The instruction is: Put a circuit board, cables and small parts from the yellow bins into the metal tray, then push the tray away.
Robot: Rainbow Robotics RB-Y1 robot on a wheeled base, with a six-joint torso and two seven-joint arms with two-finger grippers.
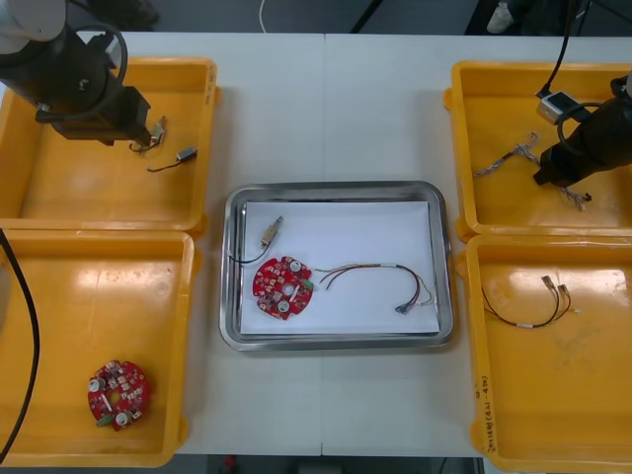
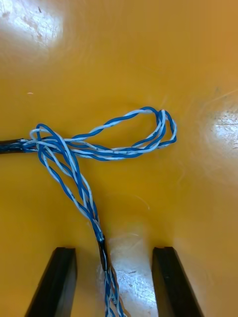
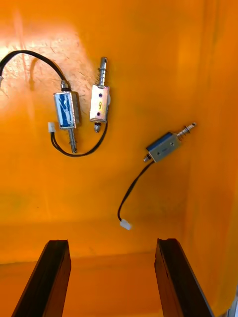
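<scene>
The metal tray [image 1: 229,257], white inside, holds a round red circuit board [image 1: 281,286], a small metal part [image 1: 270,235] with a black lead, and a red and yellow cable [image 1: 380,279]. My right gripper [image 2: 113,282] is open low over the far right yellow bin [image 1: 474,89]. A twisted blue and white cable [image 2: 99,148] runs between its fingers, untouched by either; it also shows as the blue and white cable [image 1: 507,156]. My left gripper [image 3: 111,277] hangs open over the far left bin [image 1: 59,188], short of three small metal parts [image 3: 166,146].
A second circuit board [image 1: 117,393] lies in the near left bin [image 1: 39,296]. The near right bin [image 1: 592,395] holds a thin cable [image 1: 528,304]. Bare table lies beyond the tray, between the far bins.
</scene>
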